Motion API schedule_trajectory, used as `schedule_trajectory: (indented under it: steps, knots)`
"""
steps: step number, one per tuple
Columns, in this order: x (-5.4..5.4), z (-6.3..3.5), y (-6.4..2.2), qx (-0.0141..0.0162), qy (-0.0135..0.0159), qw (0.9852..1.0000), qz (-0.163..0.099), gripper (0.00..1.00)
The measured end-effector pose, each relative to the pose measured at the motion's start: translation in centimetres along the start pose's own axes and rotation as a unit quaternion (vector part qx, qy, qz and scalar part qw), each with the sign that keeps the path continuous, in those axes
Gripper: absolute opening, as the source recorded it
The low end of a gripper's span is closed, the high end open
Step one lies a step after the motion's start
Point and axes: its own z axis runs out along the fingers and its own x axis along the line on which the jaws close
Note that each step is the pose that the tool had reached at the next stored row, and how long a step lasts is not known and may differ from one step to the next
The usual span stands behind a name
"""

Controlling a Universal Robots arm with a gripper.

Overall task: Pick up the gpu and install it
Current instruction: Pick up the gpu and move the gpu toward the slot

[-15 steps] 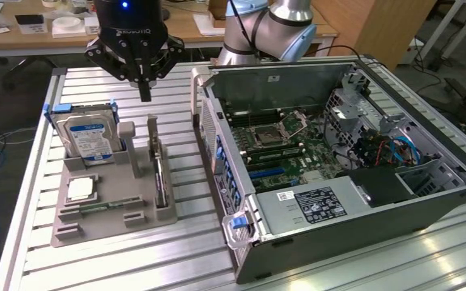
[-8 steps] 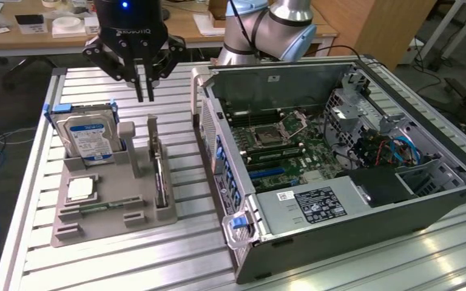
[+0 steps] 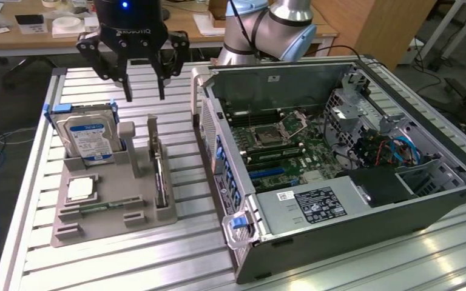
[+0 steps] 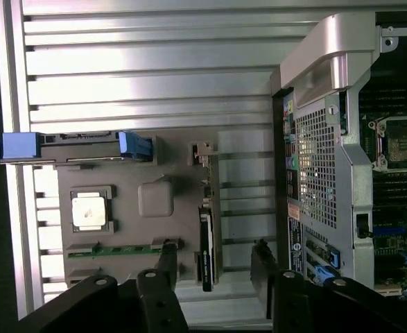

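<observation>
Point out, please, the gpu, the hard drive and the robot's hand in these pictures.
gpu (image 4: 206, 253): wrist view, on the card's dark edge facing the camera.
hard drive (image 3: 85, 136): exterior view, on its blue-white label.
hand (image 3: 145, 96): exterior view, midway between its open fingertips.

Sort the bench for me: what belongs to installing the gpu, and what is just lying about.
Job: gpu, on edge in the gray holder; open gripper above it; open computer case.
Lying about: hard drive; processor; memory stick.
</observation>
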Motion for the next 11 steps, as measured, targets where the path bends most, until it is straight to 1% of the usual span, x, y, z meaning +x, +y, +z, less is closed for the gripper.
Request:
schedule_trajectory:
  steps: [1,2,3,4,6,8,11]
  knots:
    - [0.00,0.01,0.00,0.0000,0.0000,1.0000,0.000,0.53]
    - [0.02,0.09,0.00,0.0000,0.0000,1.0000,-0.001,0.58]
    - [0.03,0.20,0.00,-0.0001,0.0002,1.0000,-0.005,0.58]
    - [0.04,0.31,0.00,-0.0003,0.0006,0.9999,-0.013,0.65]
    - [0.05,0.43,-0.05,-0.0005,0.0014,0.9997,-0.025,0.65]
    - [0.03,0.51,-0.26,-0.0006,0.0016,0.9996,-0.028,0.65]
    - [0.04,0.99,-0.47,-0.0006,0.0016,0.9996,-0.029,0.65]
